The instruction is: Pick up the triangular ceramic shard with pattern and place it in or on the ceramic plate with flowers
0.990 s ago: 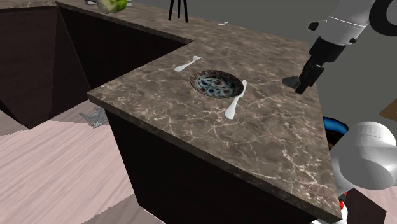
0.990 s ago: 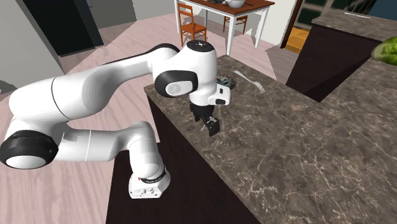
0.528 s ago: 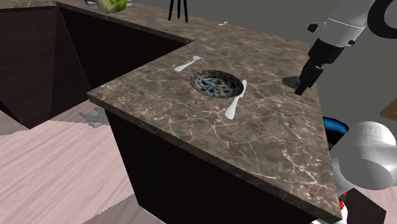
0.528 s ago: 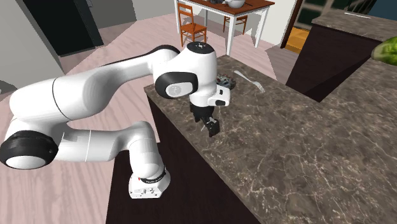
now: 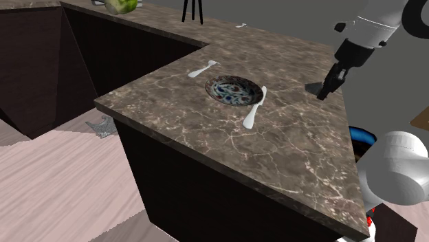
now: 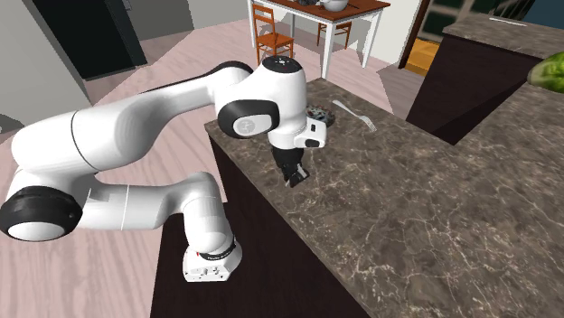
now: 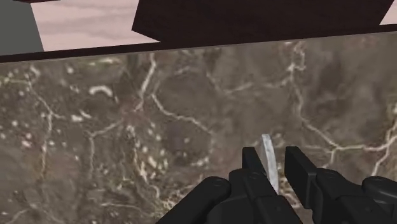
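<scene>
The shard point(image 5: 314, 88) is a small grey triangular piece standing on edge near the counter's right side in the shoulder view. My black gripper point(image 5: 325, 92) is partly closed around it, just above the marble. From the wrist the shard point(image 7: 268, 154) shows as a thin pale sliver between the gripper's fingers, with a gap still left beside it. The flowered plate point(image 5: 210, 88), blue and red patterned, lies on the counter well to the shoulder view's left of the gripper. In the second exterior view the gripper point(image 6: 295, 178) hangs at the counter's near edge, the plate point(image 6: 319, 114) partly behind the hand.
One white spoon point(image 5: 252, 111) lies against the plate's near right side, a fork beyond its far left. The brown marble counter point(image 5: 289, 144) drops off at the front, with a sunken dark recess point(image 5: 103, 48) at left. A green melon point(image 5: 121, 5) sits far back.
The fingers have narrowed from wide apart around the shard. The shard still stands where it was on the counter.
</scene>
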Tool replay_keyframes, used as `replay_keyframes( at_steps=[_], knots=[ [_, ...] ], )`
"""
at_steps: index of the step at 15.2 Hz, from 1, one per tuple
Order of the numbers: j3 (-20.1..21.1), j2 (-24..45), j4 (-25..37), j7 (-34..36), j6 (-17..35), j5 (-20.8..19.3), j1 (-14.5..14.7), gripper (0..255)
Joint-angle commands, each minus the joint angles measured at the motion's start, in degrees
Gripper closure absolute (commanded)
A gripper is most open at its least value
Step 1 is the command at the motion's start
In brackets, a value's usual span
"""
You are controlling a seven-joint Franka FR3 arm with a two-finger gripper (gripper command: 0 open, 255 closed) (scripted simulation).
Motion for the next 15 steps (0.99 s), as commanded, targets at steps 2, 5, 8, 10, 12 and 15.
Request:
replay_keyframes(
  at_steps=[2, 5, 8, 10, 12, 15],
  knots=[
    [-0.08, 0.44, -0.61, -0.08, 0.04, -0.48, -0.22, 255],
    [0.13, 1.28, 2.1, -0.11, -1.84, -0.26, -0.16, 255],
    [0.29, 2.2, 4.89, -0.11, -3.69, -0.08, -0.03, 255],
    [0.39, 2.86, 6.77, -0.11, -4.93, 0.03, 0.04, 255],
    [0.48, 3.54, 8.69, -0.12, -6.16, 0.14, 0.12, 255],
    [0.61, 4.62, 11.61, -0.12, -8.0, 0.3, 0.22, 255]
  ],
)
